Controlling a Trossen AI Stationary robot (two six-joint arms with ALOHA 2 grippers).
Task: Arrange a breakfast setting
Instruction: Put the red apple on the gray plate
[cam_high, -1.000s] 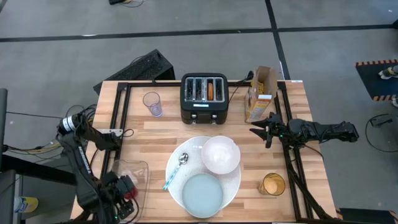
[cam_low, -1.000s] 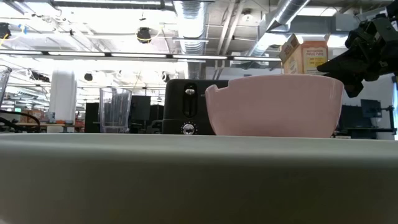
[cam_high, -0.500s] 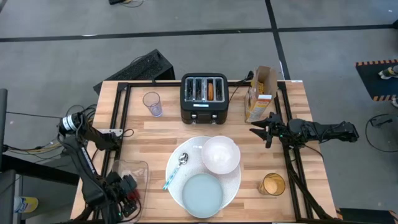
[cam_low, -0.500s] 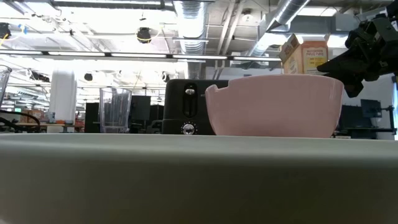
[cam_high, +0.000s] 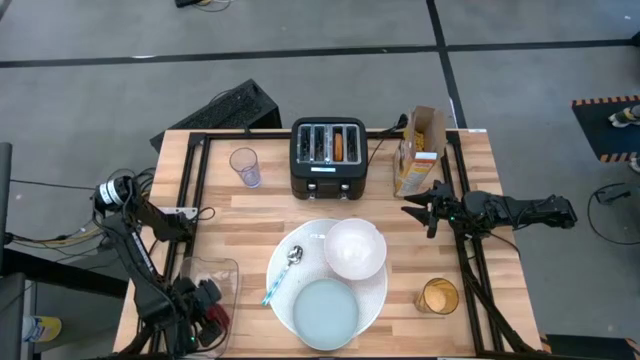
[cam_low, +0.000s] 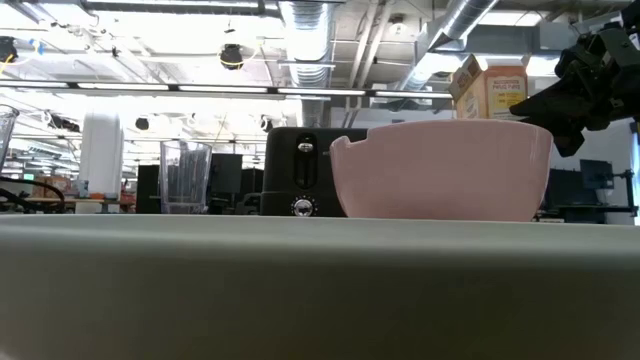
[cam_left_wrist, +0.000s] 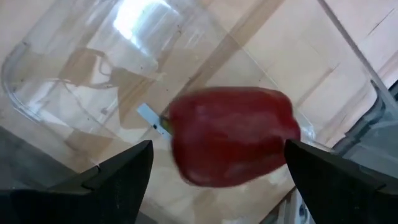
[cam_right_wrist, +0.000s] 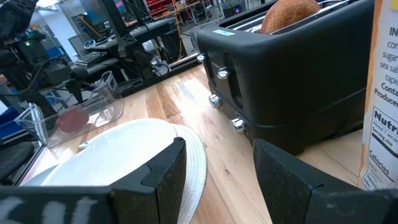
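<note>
A small red bell pepper (cam_left_wrist: 230, 134) lies in a clear plastic container (cam_high: 212, 278) at the table's near left. My left gripper (cam_left_wrist: 219, 149) is open over it, one finger on each side, apart from it; it also shows in the high view (cam_high: 205, 315). The large white plate (cam_high: 375, 290) carries the white bowl (cam_high: 355, 248), the pale-blue plate (cam_high: 325, 310) and the blue-handled spoon (cam_high: 282, 272). A toasted bagel (cam_high: 340, 146) stands in the black toaster (cam_high: 328, 158). My right gripper (cam_high: 412, 212) waits open near the cereal box (cam_high: 420, 150).
An empty clear glass (cam_high: 245, 167) stands left of the toaster. A glass of orange drink (cam_high: 438, 297) stands at the near right. Black frame rails (cam_high: 195, 190) run along the table's left and right sides. Bare wood lies between the container and the large plate.
My left gripper has come down a little, staying over the clear container with its fingers open. Everything else has stayed where it was.
</note>
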